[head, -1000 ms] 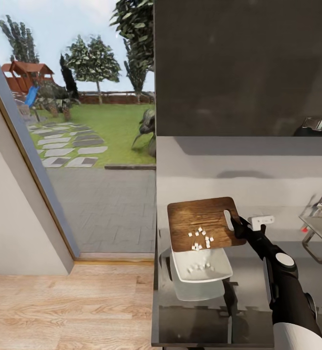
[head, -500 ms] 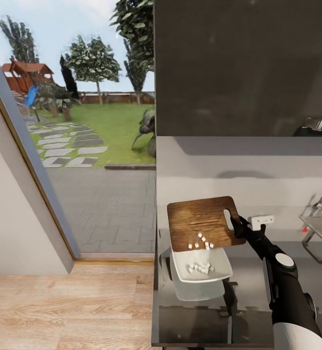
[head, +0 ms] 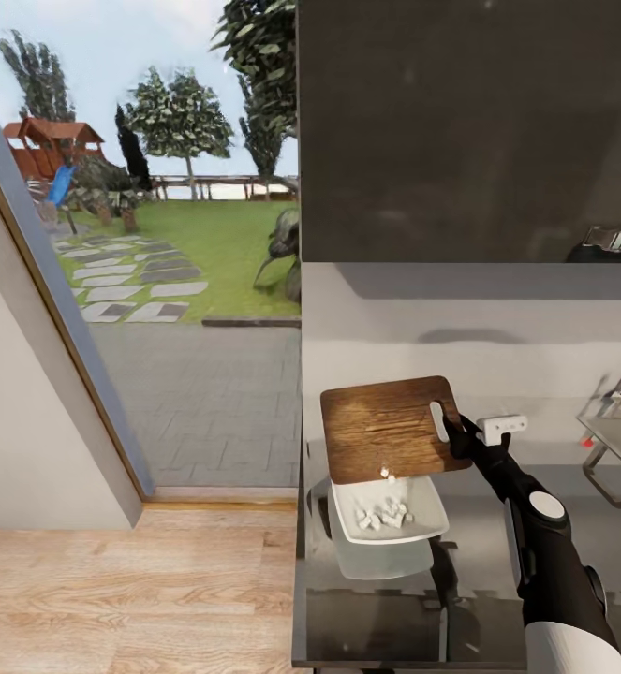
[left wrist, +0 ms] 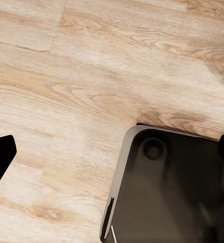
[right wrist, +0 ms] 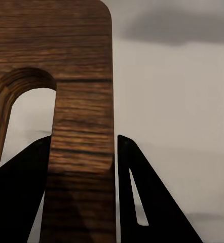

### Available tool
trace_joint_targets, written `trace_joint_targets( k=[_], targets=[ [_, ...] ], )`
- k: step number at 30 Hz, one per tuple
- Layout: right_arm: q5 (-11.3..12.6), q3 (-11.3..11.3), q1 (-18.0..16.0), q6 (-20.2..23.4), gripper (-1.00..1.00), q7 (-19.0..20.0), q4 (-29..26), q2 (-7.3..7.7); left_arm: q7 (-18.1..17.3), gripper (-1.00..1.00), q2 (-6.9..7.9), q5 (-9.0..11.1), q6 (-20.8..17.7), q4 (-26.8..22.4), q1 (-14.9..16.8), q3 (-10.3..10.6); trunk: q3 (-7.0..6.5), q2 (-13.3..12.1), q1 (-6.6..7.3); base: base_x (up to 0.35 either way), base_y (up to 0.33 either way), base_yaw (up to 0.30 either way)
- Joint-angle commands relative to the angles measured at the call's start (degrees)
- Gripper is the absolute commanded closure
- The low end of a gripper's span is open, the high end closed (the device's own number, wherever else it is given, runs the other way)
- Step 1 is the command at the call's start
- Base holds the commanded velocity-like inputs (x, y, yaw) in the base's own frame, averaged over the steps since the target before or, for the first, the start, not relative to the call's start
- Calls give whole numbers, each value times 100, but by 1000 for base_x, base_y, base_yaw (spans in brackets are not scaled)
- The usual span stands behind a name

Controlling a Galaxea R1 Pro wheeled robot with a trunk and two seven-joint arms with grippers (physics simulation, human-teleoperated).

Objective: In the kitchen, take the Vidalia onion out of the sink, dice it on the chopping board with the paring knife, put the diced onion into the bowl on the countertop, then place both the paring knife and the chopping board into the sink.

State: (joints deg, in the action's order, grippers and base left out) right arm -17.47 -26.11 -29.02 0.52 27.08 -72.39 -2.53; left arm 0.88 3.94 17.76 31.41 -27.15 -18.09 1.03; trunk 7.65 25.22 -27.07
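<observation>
Tilting the chopping board (head: 390, 429) over the bowl (head: 391, 514), my right claw (head: 457, 438) clenches its slot end so the diced onion (head: 385, 514) slides in; left claw (left wrist: 112, 157) hangs released over the floor (left wrist: 66, 76).

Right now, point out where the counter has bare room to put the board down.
Bare: the counter stretch between the bowl and the sink. Crowded: the bowl corner, under the tilted board in the right tool.
</observation>
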Motion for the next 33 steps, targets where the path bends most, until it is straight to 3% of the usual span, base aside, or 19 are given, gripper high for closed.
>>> trace_joint_targets(
  k=[1,15,22,27,33],
  targets=[
    [-35,-23,-7,4,100,43,-6,-7,9,-100,2,17,6,-10,-2,12,10,11,-3,0,0,0],
    [-26,-82,-7,59,100,10,-12,-7,9,-100,2,17,7,-10,-2,12,10,11,-3,-50,0,0],
    [-20,-81,-7,1153,100,25,-474,-8,9,-100,2,17,10,-10,-2,18,10,11,-3,-301,0,0],
    [-16,-66,-7,1587,100,70,-772,-27,9,-100,2,17,9,-10,-2,17,10,11,-3,-336,0,0],
    [-15,-61,-7,1674,100,78,-785,-28,9,-100,2,17,7,-10,-2,15,10,11,-3,-335,-34,0]
  ],
)
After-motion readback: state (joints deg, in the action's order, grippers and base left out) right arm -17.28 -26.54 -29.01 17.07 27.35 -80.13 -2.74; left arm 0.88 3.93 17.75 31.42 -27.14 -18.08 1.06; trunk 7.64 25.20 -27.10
